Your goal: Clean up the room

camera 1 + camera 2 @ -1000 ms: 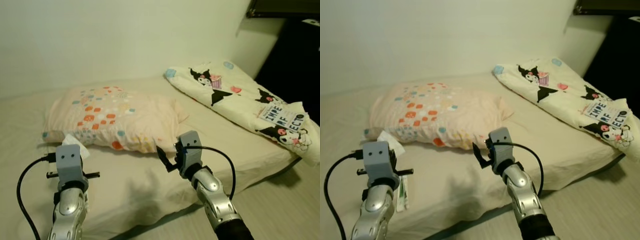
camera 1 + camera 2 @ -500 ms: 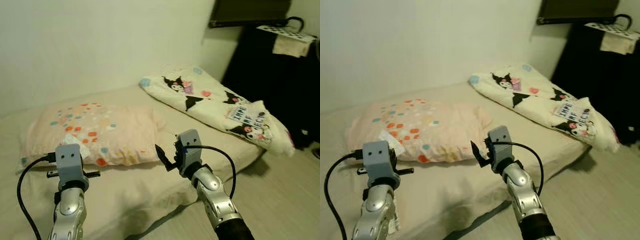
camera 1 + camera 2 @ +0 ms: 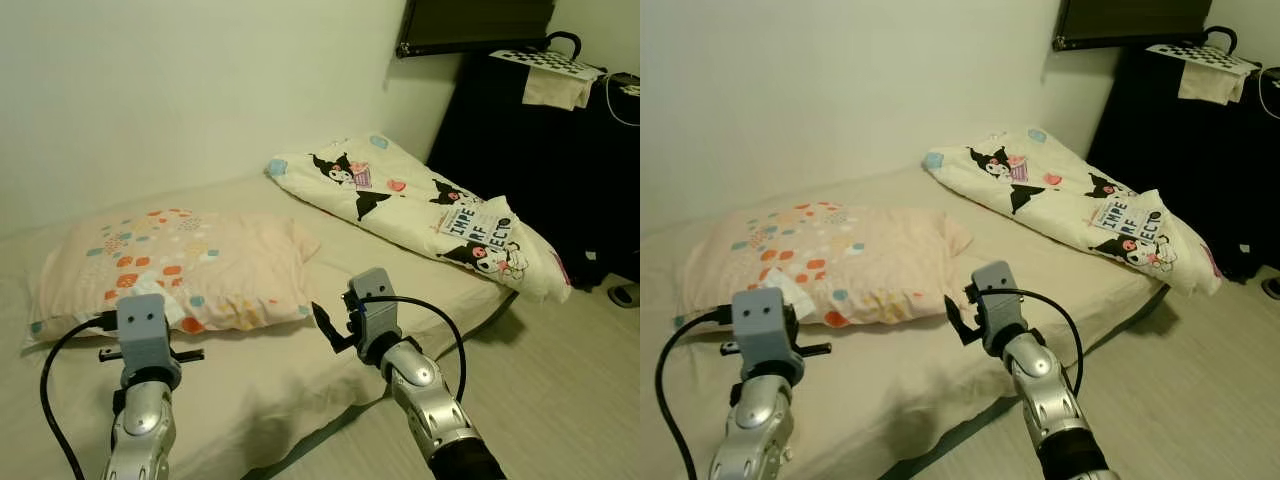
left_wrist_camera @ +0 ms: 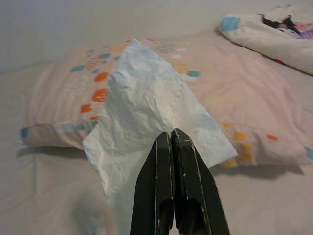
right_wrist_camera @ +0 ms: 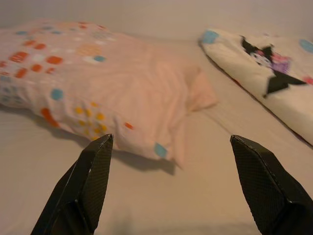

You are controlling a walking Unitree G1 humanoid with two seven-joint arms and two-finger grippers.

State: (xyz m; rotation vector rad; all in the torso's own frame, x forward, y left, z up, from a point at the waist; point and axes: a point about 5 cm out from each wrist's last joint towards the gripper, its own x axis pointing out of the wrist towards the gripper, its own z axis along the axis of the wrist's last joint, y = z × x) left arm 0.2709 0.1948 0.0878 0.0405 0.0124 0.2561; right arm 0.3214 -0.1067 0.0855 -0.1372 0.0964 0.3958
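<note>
From my head camera I look down on a bed (image 3: 250, 370) against a pale wall. My left end effector (image 3: 790, 349) is raised over the near edge of the mattress, and a corner of white tissue (image 3: 792, 291) pokes up just behind its wrist block. My right end effector (image 3: 325, 325) is up over the mattress in front of the pillow (image 3: 170, 265), which lies across the bed. Further right, a folded blanket (image 3: 420, 210) printed with cartoon figures runs along the bed toward a dark cabinet (image 3: 540, 150).

Through my left wrist camera, my left end effector (image 4: 172, 139) has its two black fingers pressed together on the lower edge of the tissue (image 4: 146, 107), which stands up crumpled beyond the tips; the pillow (image 4: 254, 98) lies behind it.

Through my right wrist camera, my right end effector (image 5: 171, 144) is spread wide with nothing between its fingers (image 5: 93, 176). The pillow (image 5: 98, 83) lies beyond them, the blanket (image 5: 264, 73) off to the side.
</note>
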